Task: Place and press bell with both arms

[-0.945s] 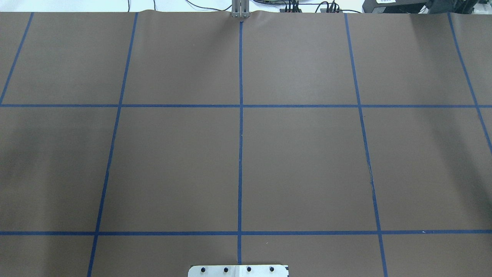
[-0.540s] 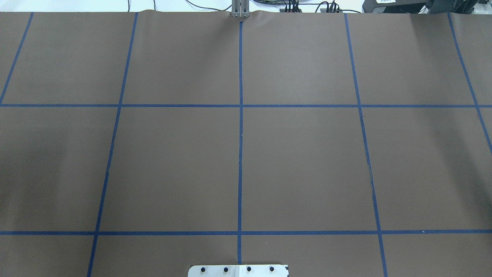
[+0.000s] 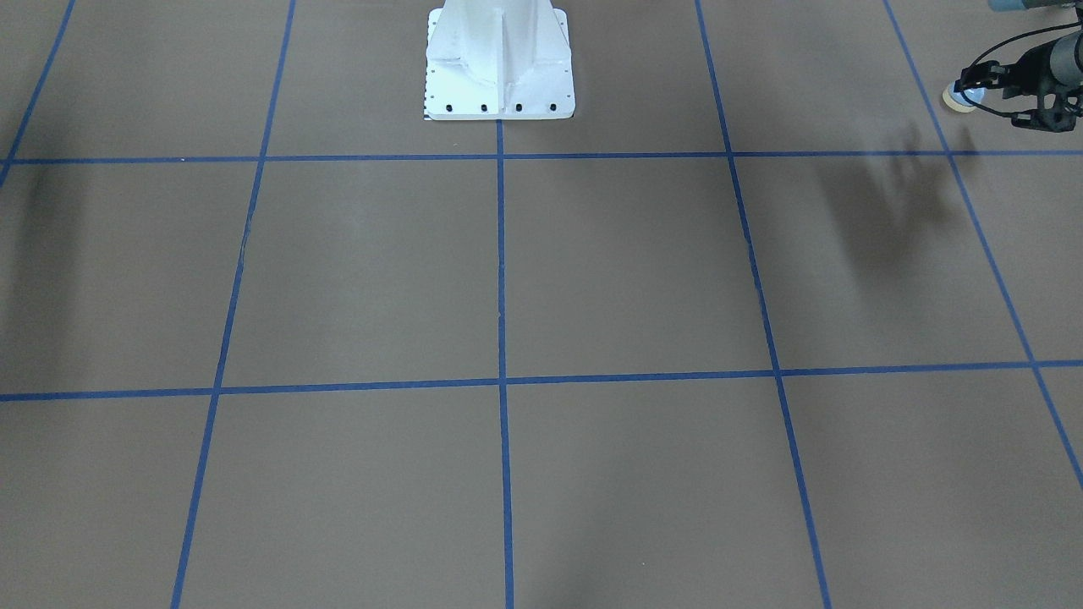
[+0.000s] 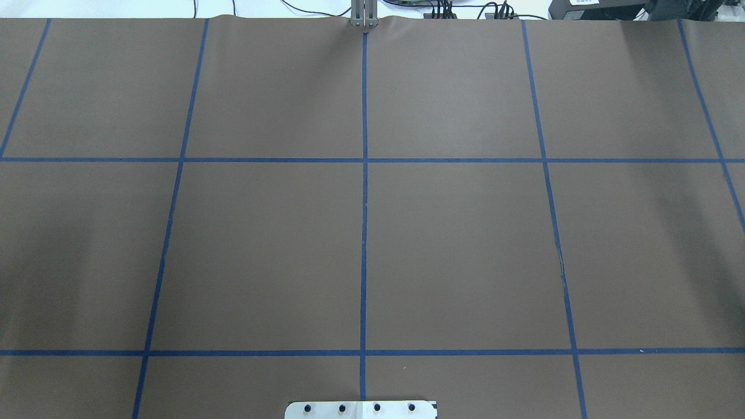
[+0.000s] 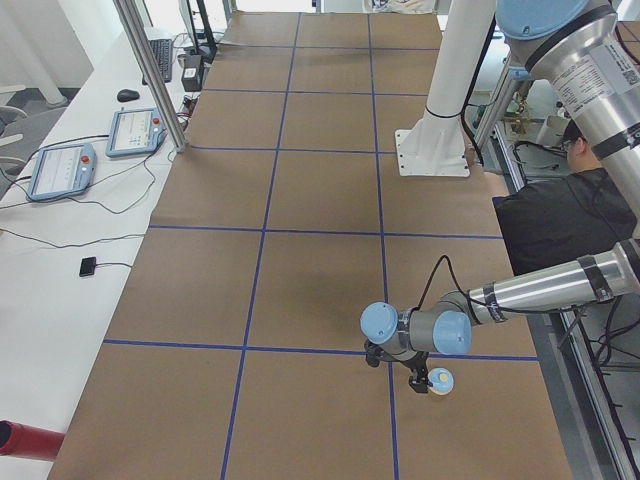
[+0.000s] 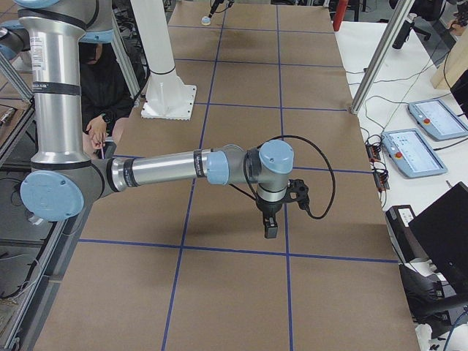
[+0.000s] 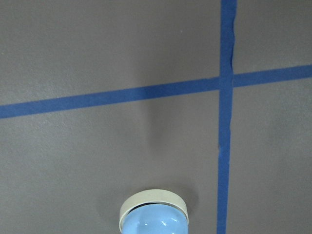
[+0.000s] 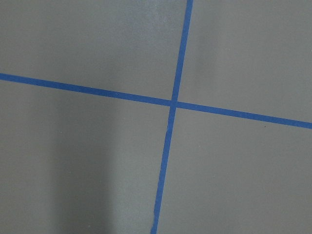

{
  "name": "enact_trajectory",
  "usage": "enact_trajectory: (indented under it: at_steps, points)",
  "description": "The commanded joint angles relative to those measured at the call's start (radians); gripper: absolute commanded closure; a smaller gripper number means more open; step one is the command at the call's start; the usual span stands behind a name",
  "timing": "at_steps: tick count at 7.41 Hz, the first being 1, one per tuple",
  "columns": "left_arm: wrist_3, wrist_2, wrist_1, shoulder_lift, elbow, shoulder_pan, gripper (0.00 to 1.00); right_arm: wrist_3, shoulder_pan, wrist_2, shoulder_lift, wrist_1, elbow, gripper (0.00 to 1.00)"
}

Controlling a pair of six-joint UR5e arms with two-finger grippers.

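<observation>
The bell (image 3: 960,99), light-blue with a cream base, rests on the brown table at the front-facing view's top right. My left gripper (image 3: 975,87) is open near it. The arm's shadow falls on the paper well apart from it. The bell also shows in the exterior left view (image 5: 440,380), in the exterior right view (image 6: 207,20) and at the bottom edge of the left wrist view (image 7: 153,217). My right gripper (image 6: 270,232) points down over a blue tape line and holds nothing I can see. It is open.
The white bolted pedestal (image 3: 499,76) stands at the robot's side of the table (image 4: 465,233), which carries a blue tape grid. A seated person in black (image 5: 560,215) is beside the pedestal. Two teach pendants (image 5: 60,170) lie on the white side bench.
</observation>
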Motion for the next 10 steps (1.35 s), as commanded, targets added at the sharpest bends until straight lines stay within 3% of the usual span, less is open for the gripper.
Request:
enact_trajectory:
  at_steps: [1, 4, 10]
  points:
    - [-0.058, 0.009, -0.003, -0.006, 0.009, 0.108, 0.0, 0.004, 0.0, -0.001, 0.0, 0.0, -0.001, 0.0]
    - [-0.06, 0.061, -0.006, -0.019, 0.063, 0.116, 0.01, 0.003, 0.0, -0.001, 0.0, 0.0, 0.0, 0.0]
    - [-0.058, 0.06, -0.009, -0.077, 0.126, 0.133, 0.01, 0.003, 0.0, -0.001, 0.0, 0.0, 0.0, 0.0]
